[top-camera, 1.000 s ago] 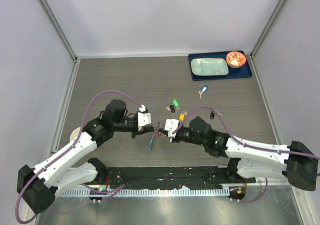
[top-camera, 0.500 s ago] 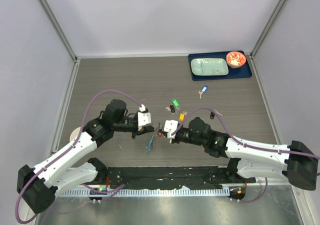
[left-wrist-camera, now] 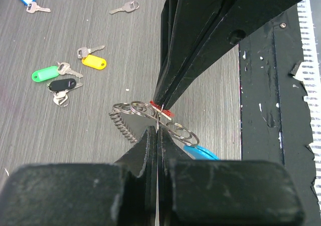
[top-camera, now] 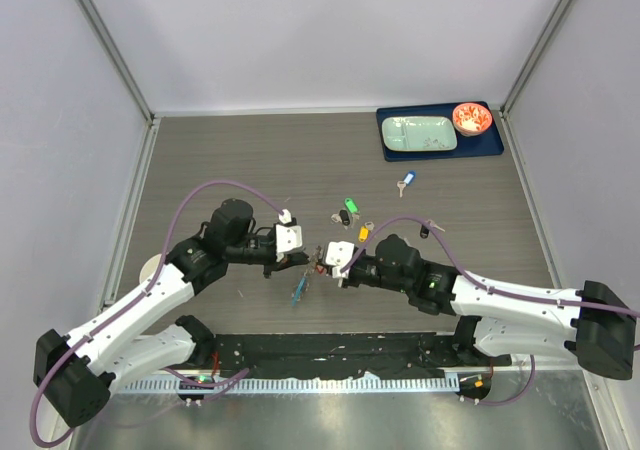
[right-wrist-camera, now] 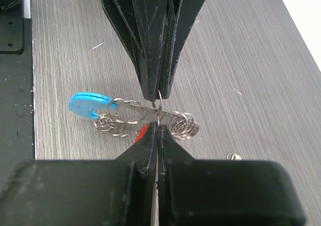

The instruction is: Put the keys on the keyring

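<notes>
Left gripper (left-wrist-camera: 157, 131) jaws pressed together, pinching the thin wire of the silvery metal keyring (right-wrist-camera: 133, 107), a flat bar strung with small wire rings and a bright blue crescent plastic piece at one end. Right gripper (right-wrist-camera: 158, 129) meets it tip to tip from the opposite side, jaws also pressed together right at the ring cluster. A small key with a red plastic tag (left-wrist-camera: 165, 111) sits at those tips; cannot tell whether the right jaws pinch that key or the ring itself. The keyring sits between the two grippers over the grey wood-grain table (top-camera: 250, 160), near the front edge about mid-width, blue crescent on the near side. White round disc (top-camera: 149, 266) lies at the left edge beside the left arm. Just beyond the grippers, loose keys lie on the table: yellow-tagged key (left-wrist-camera: 94, 62), black-tagged key (left-wrist-camera: 62, 84) and green-tagged key (left-wrist-camera: 45, 74) close together, a plain silver key (left-wrist-camera: 124, 7) and a second black-tagged key (top-camera: 425, 232) further right, then a blue-tagged key (top-camera: 409, 178) apart. Far right corner: dark blue rectangular tray (top-camera: 440, 153) holding a pale green rectangular dish (top-camera: 420, 133) and a small orange-red bowl (top-camera: 471, 119).
</notes>
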Available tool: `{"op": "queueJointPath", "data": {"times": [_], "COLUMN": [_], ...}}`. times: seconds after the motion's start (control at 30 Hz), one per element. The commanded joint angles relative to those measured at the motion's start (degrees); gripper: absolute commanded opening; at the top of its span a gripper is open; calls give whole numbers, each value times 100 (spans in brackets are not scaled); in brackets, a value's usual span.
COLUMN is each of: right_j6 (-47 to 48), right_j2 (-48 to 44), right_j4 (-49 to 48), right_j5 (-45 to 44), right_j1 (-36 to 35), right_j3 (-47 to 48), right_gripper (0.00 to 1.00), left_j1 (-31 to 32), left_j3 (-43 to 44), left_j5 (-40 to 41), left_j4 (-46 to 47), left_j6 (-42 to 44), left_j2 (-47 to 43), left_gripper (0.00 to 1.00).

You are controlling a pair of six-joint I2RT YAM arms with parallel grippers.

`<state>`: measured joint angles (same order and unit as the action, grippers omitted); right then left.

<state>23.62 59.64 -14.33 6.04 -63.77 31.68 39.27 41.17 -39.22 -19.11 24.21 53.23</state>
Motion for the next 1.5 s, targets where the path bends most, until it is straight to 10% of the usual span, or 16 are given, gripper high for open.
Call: {"op": "queueJointPath", "data": {"times": [0.0,1.47], "right_j6": [55,328], "right_j2": [-101,13], "right_j4": [-483,-272], "right_j5": [108,-33], "right_j1": [-118,-268], "right_j3": [470,726], "right_gripper": [1,1], "left_j1": [64,169], "left_j3": [155,216], "left_j5": [-95,705], "left_j4": [268,338], "left_j6": [-48,-591], "left_j2": [-41,-428], "left_gripper": [0,0]}}
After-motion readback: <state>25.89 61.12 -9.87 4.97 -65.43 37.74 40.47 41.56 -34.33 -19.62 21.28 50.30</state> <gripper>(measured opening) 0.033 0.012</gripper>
